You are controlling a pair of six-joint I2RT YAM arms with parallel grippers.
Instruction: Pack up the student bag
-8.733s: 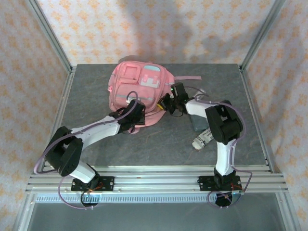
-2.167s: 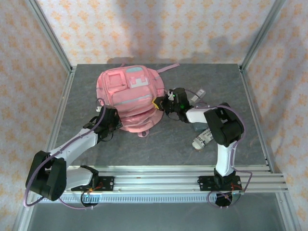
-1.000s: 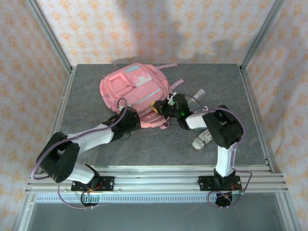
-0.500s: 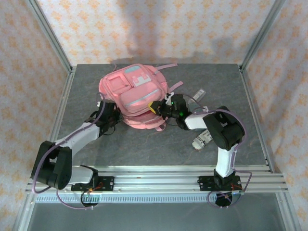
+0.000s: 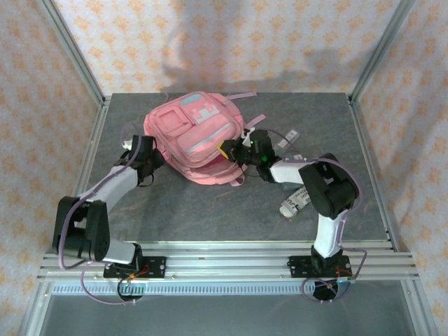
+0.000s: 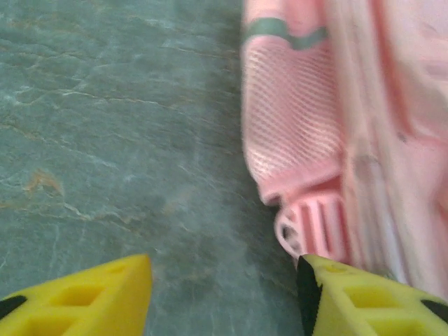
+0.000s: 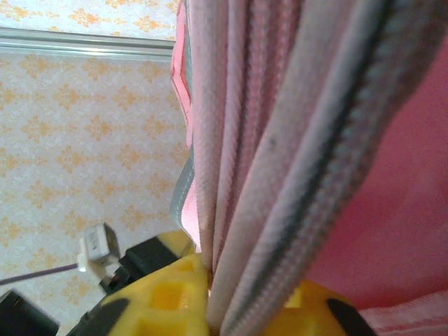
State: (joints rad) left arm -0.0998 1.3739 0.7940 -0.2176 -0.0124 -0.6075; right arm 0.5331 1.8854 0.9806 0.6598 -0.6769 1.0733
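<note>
One student bag (image 5: 196, 136) lies on the grey table (image 5: 210, 210), in the far half and a little left of the middle. It is front side up, with its one light blue and one white patch (image 5: 199, 106) toward the back wall. I count two zip pockets (image 5: 203, 137) on its front and two pink straps (image 5: 241, 96) trailing off its far right corner.

My left gripper (image 5: 152, 158) sits at the bag's left flank, low over the table. Seen from my left wrist, its two yellow fingers (image 6: 84, 297) stand well apart, with nothing but bare grey surface between them. One mesh side pocket (image 6: 294, 119) and one ribbed pink webbing loop (image 6: 315, 234) lie just beside the finger on the right of that view (whether that finger touches the cloth I cannot tell).

My right gripper (image 5: 228, 150) is at the bag's right edge. Seen from my right wrist, its two yellow pads (image 7: 164, 297) are drawn together on a fold of the pink fabric, so I am pinching the bag there. One greyish zip band (image 7: 322, 140) runs along the fold as it rises from between them.

Three loose things lie on the table to the right of the bag. One is a roll of printed paper (image 5: 295, 201) near my right arm's elbow. Another is a dark grey flat item partly under that arm. The third is a small pale stick-shaped item (image 5: 287, 136) farther back, too small for me to identify
</note>
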